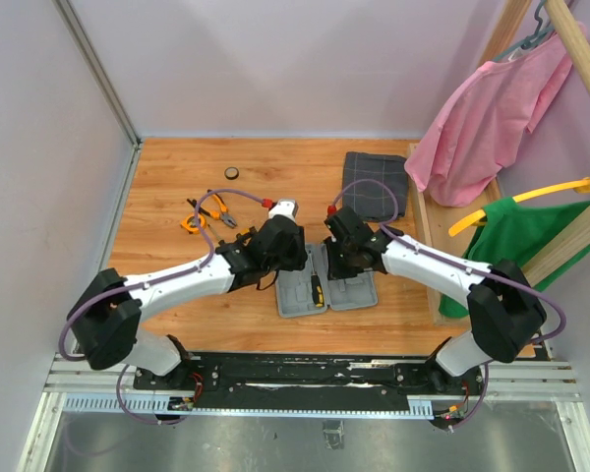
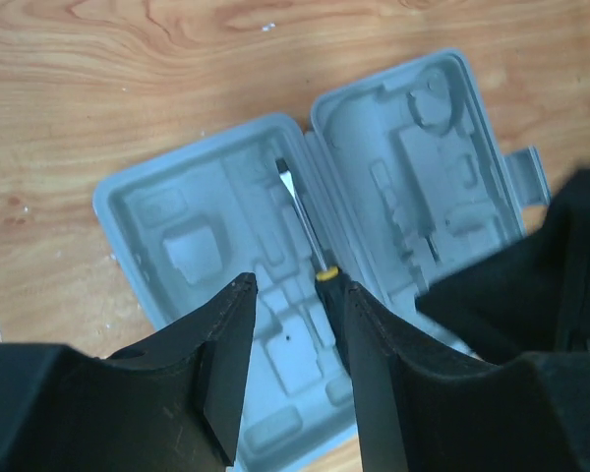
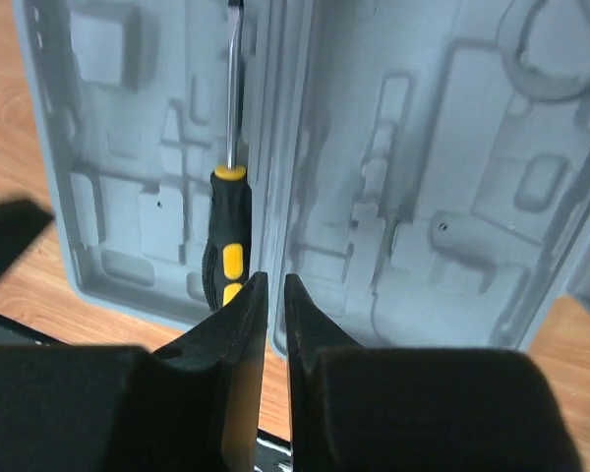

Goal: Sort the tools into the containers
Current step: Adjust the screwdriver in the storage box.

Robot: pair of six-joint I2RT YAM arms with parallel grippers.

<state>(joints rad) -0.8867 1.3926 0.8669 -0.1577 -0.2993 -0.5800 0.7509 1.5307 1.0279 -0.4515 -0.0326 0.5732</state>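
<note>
**Left gripper (image 2: 293, 287) spread over screwdriver (image 2: 300, 221)**

Jaws hang empty above the tool case's (image 2: 128, 192) left half. Screwdriver lies along the hinge (image 2: 311, 157), handle nearward, apparently beneath one finger (image 2: 369, 364). Right gripper (image 3: 273, 287), nearly pressed together and empty, hovers beside that handle.

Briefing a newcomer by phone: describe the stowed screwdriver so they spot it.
An open grey tool case sits on the wooden table. A screwdriver lies in its left half, along the hinge. Its handle is black and yellow; orange pliers lie loose farther back.

Wooden table (image 1: 167, 285) bears open grey case (image 1: 295, 301); orange pliers (image 1: 224, 210); folded cloth (image 1: 374, 183); small disc (image 1: 233, 173).
</note>
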